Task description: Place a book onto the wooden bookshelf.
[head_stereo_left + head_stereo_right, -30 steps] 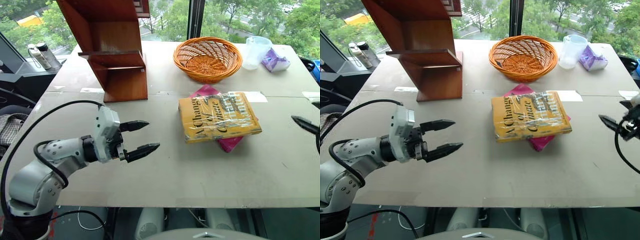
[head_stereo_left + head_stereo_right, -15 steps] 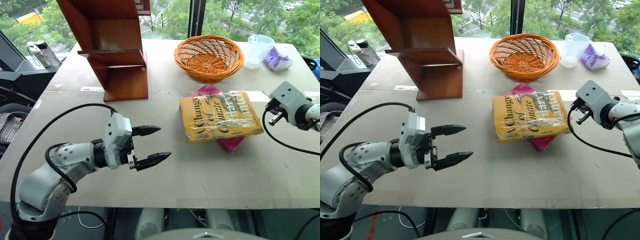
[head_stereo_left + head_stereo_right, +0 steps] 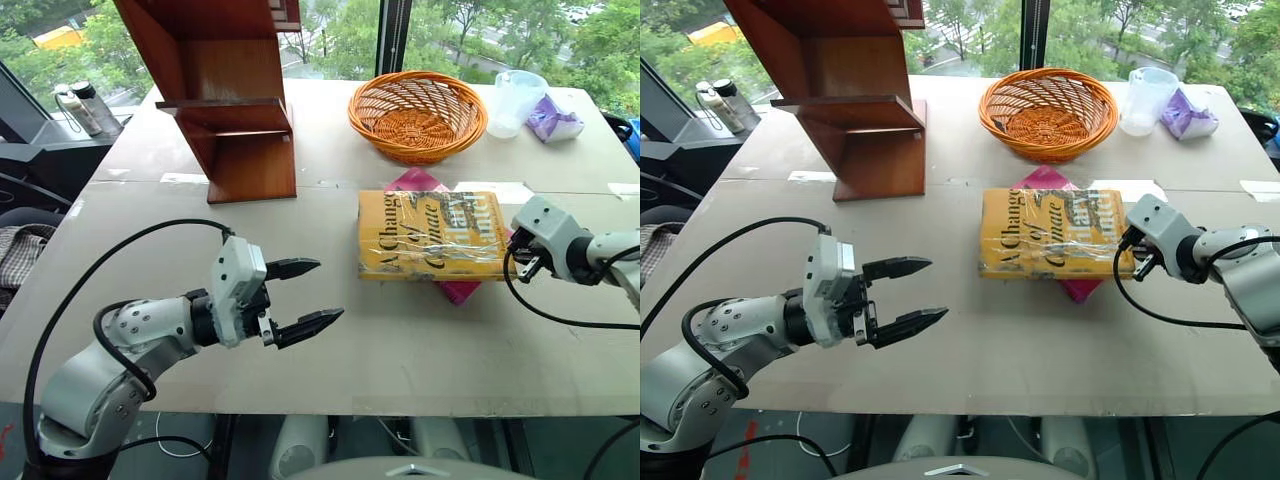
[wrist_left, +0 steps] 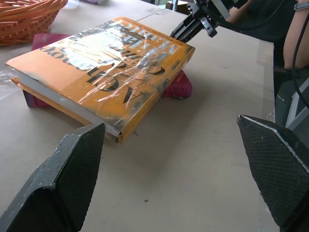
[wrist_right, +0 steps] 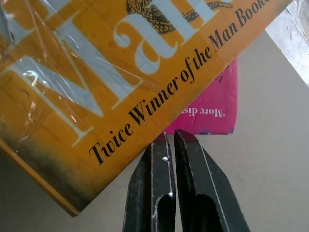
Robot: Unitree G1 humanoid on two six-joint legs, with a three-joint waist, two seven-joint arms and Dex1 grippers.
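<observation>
The left gripper (image 3: 300,297) hovers at the near left with its two fingers spread wide. The right gripper (image 5: 172,137) at the right points downward, fingers pressed together, holding nothing.

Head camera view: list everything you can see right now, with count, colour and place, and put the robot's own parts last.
book: one, yellow-orange, clear-wrapped, flat on the table right of centre, lying on the pink book.
pink book: one, magenta, under the yellow one, corners sticking out.
wooden bookshelf: one, reddish-brown, far left of the table.
wicker basket: one, orange, behind the books.
plastic cup: one, clear, right of the basket.
purple packet: one, far right corner.
bottles: two, pale with dark caps, beyond the table's left edge.
table: one, grey.
left pincer: one, black fingers, open, above the table left of the books.
right pincer: one, shut, at the yellow book's right edge, holding nothing.
</observation>
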